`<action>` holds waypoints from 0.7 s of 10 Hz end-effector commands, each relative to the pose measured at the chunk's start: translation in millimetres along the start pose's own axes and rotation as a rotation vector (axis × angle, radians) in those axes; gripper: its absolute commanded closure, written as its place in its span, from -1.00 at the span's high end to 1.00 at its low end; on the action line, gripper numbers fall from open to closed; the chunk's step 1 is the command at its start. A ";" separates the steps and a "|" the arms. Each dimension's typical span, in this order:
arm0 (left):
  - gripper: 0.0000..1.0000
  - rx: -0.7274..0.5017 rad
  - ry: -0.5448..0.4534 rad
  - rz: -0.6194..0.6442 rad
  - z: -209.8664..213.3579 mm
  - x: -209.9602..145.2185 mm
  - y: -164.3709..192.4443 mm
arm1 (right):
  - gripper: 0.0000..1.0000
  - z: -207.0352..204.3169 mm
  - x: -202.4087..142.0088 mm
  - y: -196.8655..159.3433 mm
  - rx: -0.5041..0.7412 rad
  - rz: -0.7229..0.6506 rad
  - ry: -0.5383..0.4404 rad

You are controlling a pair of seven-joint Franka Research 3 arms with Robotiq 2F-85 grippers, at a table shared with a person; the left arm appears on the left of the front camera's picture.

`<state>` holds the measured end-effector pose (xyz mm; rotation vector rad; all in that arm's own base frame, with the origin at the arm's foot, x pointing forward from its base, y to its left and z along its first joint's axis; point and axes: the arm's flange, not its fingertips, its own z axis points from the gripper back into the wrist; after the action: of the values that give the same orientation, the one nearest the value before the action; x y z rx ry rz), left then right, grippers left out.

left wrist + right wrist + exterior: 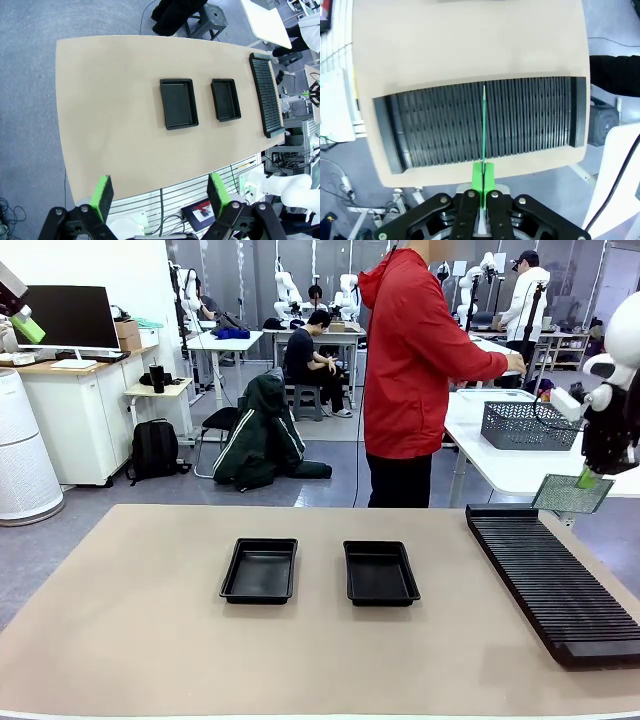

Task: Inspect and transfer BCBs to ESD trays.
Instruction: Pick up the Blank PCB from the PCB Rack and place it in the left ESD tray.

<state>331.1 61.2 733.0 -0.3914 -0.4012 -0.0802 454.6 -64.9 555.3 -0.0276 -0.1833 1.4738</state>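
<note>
Two black ESD trays lie side by side on the tan table, the left tray (260, 570) (178, 103) and the right tray (380, 573) (226, 99), both with bare floors. My right gripper (590, 478) (483, 181) is shut on a BCB (570, 493), held high above the middle of the outer side of the slotted rack. In the right wrist view the BCB (483, 125) shows edge-on as a thin green line over the rack's slots. My left gripper (22, 320) (161, 192) stands open, high above the table's left side, with nothing between its fingers (103, 192).
A long black slotted rack (550, 575) (266, 95) (435, 125) runs along the table's right side. A person in a red jacket (415, 360) stands at the far edge, turned toward a white side table with a grey mesh basket (528, 425).
</note>
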 end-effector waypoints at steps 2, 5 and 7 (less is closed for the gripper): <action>1.00 0.010 -0.001 0.000 0.3 -0.4 1.1 | -0.97 32.7 7.1 -5.0 0.044 -0.067 0.043; 1.00 0.010 -0.001 0.000 0.3 -0.4 1.1 | -0.97 47.1 0.7 -4.8 0.039 -0.107 0.037; 1.00 0.010 -0.001 0.000 0.3 -0.4 1.1 | -0.97 41.0 3.0 -2.0 0.025 -0.064 0.012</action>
<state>331.1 61.2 733.0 -0.3914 -0.4013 -0.0802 451.7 -67.1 598.7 -0.0123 -0.1575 1.4029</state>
